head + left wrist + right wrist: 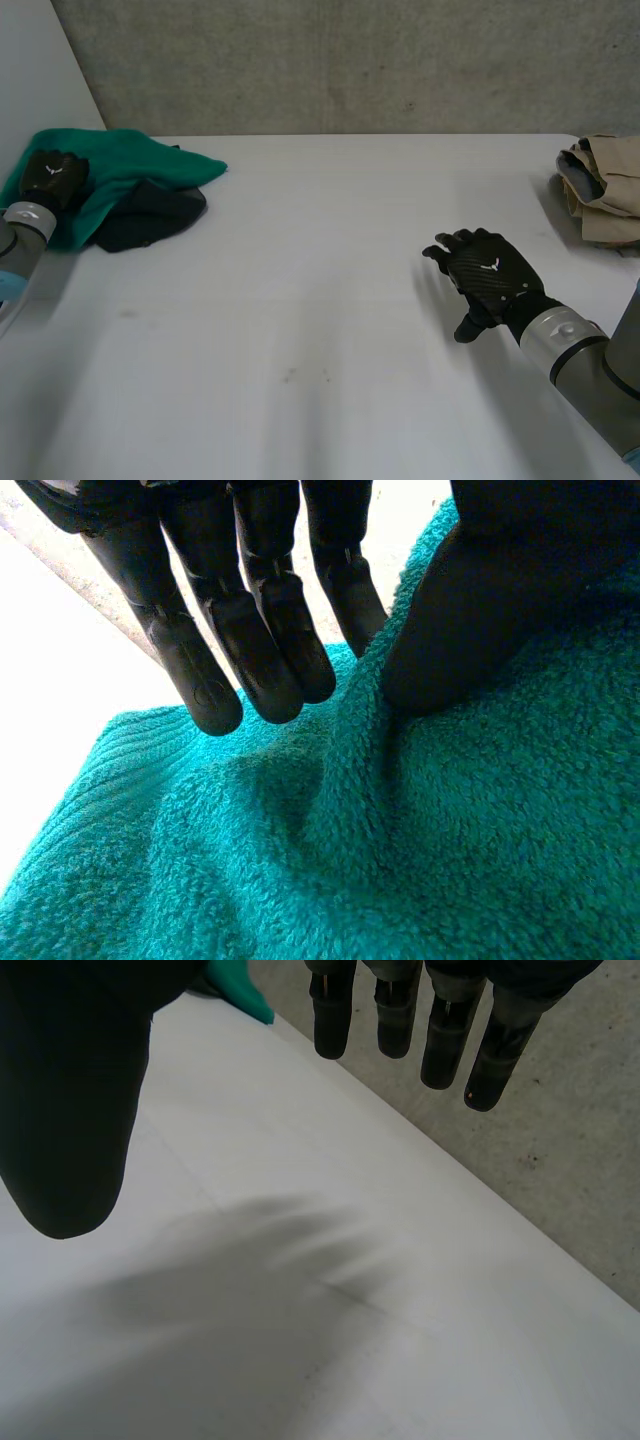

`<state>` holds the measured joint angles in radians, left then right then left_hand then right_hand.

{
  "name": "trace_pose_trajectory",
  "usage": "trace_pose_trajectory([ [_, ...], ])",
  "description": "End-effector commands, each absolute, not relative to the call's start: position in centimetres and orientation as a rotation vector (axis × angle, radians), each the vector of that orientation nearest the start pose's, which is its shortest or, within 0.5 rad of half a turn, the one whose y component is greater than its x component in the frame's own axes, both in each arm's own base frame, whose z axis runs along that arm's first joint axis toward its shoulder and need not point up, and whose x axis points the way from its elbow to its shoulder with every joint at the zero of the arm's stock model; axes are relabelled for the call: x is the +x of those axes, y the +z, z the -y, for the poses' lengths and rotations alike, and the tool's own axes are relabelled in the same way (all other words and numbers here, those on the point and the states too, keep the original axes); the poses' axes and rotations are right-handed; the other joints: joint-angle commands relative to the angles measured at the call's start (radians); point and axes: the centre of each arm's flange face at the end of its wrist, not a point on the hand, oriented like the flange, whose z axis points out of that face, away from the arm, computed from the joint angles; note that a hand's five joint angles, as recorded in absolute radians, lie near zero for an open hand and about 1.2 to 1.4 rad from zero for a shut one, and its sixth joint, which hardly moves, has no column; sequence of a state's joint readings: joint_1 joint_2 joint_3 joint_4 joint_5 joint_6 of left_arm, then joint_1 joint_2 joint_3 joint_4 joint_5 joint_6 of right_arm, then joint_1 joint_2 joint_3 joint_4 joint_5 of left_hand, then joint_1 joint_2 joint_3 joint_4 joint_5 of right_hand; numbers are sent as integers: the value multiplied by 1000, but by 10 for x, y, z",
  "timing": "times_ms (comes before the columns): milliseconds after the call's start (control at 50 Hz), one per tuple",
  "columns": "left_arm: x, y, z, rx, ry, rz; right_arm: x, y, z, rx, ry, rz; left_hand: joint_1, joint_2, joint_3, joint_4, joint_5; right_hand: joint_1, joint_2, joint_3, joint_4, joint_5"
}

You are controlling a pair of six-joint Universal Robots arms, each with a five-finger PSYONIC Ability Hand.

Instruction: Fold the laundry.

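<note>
Green towel (130,165): thick terry w/ fuzzy looped pile, ribbed band along one edge, bunched in a soft heap at upper left of head view, near table's far edge. Partly under it, toward frame centre, dark garment (150,215): smooth, matte, rumpled into a low lump. At far right edge, beige garment (605,185): thin woven fabric, creased, loosely stacked in layers. White table (320,330): flat, smooth, a few faint smudges. Left hand (55,178) on top of towel at heap's left end; in its wrist view fingers (250,630) straight & close together, tips down at the pile, thumb pad sunk into the terry, ridge of cloth raised btwn thumb & nearest finger. Right hand (490,270) at centre-right over bare table, well apart from all cloth, fingers (440,1030) straight & slightly spread, thumb out wide, holding nothing.
</note>
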<state>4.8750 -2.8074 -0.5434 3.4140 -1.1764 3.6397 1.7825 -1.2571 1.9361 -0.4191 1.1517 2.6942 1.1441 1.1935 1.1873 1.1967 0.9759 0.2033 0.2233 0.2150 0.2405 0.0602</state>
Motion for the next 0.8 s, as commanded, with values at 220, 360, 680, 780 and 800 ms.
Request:
trace_pose_trajectory([
  [220,-86,160,541,718,-2213,-1712,228,145,259,-1101,-1811,-2056,-33,-82,-76,-85,-39,-29,-49,-40,-66,-60],
  [360,-88,152,540,745,-2251,-1760,228,145,260,-1103,-1815,-2053,-613,-663,-656,-666,-620,-29,-49,-40,-66,-60],
  [680,-88,116,551,752,-2246,-1863,227,142,263,-1105,-1813,-2063,-245,-294,-288,-297,-251,-29,-49,-40,-66,-60],
  [780,-90,112,552,744,-2243,-1863,227,138,264,-1106,-1801,-2072,252,203,209,200,246,-29,-49,-40,-66,-60],
  [800,-95,115,551,745,-2249,-1853,228,138,263,-1107,-1800,-2071,252,203,209,200,246,-29,-49,-40,-66,-60],
])
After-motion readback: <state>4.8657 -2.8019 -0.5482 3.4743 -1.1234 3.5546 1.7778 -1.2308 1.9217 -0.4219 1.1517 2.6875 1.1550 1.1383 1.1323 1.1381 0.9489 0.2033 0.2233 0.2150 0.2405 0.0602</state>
